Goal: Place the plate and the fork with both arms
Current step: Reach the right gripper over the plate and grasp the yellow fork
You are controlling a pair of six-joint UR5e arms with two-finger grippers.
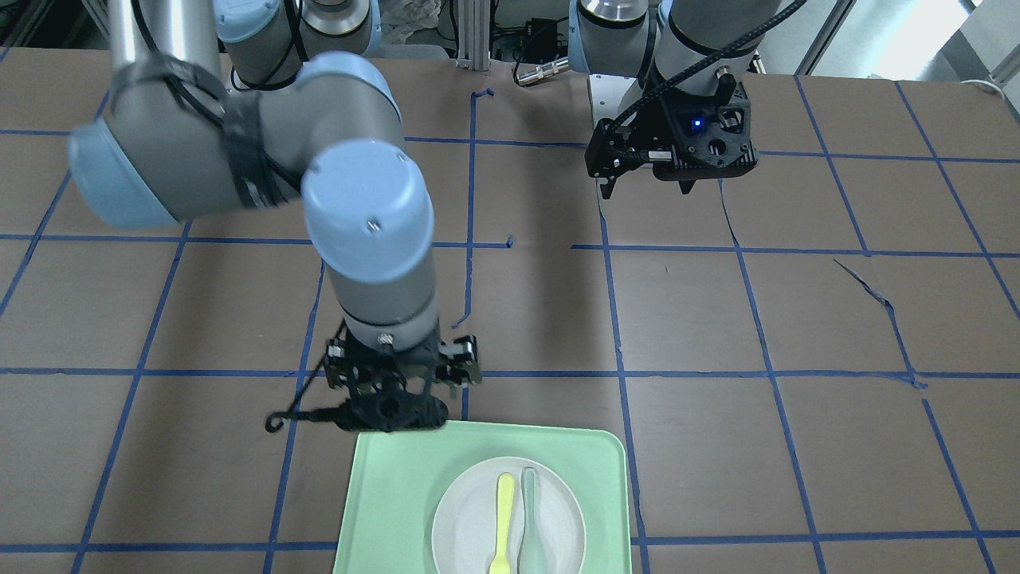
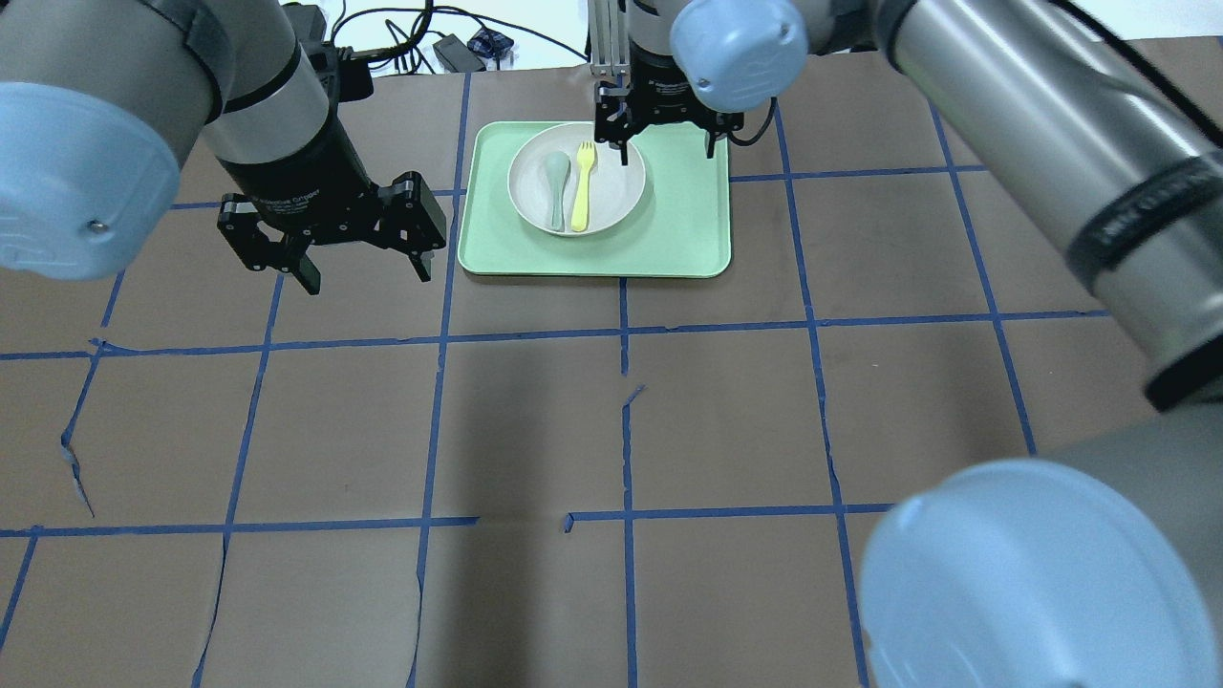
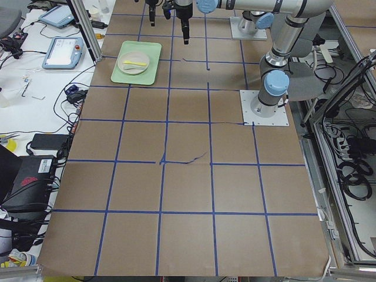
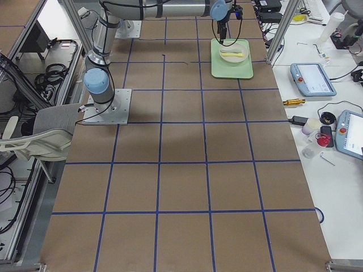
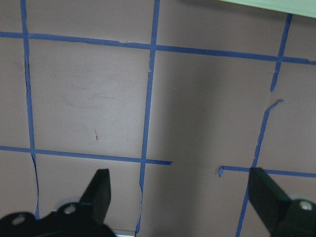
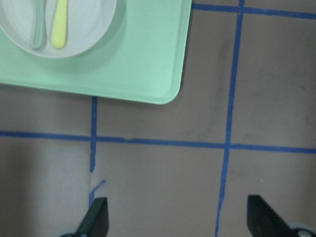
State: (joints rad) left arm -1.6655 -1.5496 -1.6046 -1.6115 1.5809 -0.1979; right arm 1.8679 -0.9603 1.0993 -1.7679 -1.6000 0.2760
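Observation:
The off-white plate point(image 2: 611, 182) lies on the light-green tray point(image 2: 688, 229) at the far middle of the table. The yellow fork point(image 2: 581, 186) lies on the plate beside a grey-green spoon point(image 2: 557, 186). The plate point(image 1: 470, 518) and fork point(image 1: 504, 518) also show in the front view. My right gripper point(image 2: 666, 151) hovers open and empty above the tray; its wrist view shows the plate point(image 6: 84, 29) and fork point(image 6: 59, 24) at the upper left. My left gripper point(image 2: 368, 277) hangs open and empty over bare table, left of the tray.
The table is brown paper marked with a grid of blue tape point(image 2: 626, 334). The tray's edge point(image 5: 276, 4) shows at the top of the left wrist view. Cables and an aluminium post point(image 2: 602, 38) stand at the far edge behind the tray.

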